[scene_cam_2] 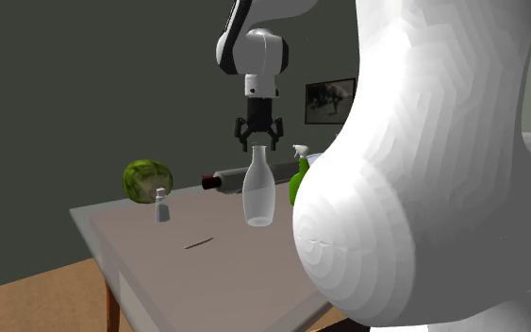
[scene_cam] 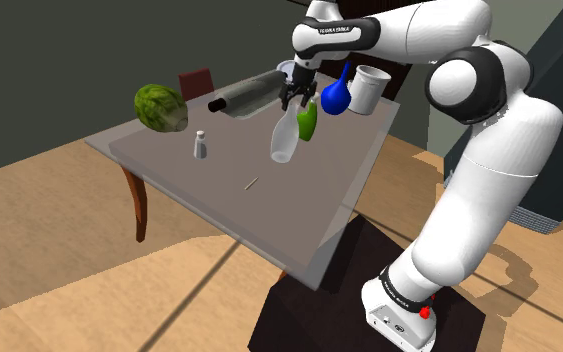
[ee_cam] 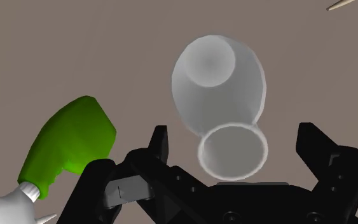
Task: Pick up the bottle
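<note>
Shoulder view is giving us the widest layout, so we are starting there with the white arm (scene_cam: 489, 150), which is rising from its dark stand (scene_cam: 309, 310) and reaching over the grey table (scene_cam: 219, 210). In the second exterior view the arm is bulging across the picture's right as a faceted white mass, and we are picking out a framed picture (scene_cam_2: 329, 99) on the dark wall behind.

Back in the shoulder view, a dark red chair back (scene_cam: 197, 82) is showing past the table's far edge. On the table, a dark cylinder shaped like a rolling pin (scene_cam: 249, 93) is lying near a round, leafy green cabbage (scene_cam: 161, 106). A white mug (scene_cam: 369, 88) and a glossy blue bulb-shaped vase (scene_cam: 337, 95) are standing towards the far corner at that view's right.

The bottle (scene_cam: 283, 140) is pale and translucent, its wide body tapering to a narrow neck. We are seeing it upright directly under the black jaws, apparently standing on the table, just beside a green sprayer (scene_cam: 307, 122).

The wrist view is settling what the other two are leaving vague. The jaws are standing wide on either side of the bottle's round open mouth, with a gap on each side, so they are clasping nothing.

A small grey shaker (scene_cam: 200, 146) is standing, and a thin stick (scene_cam: 251, 184) is lying, apart from the bottle on the table.
</note>
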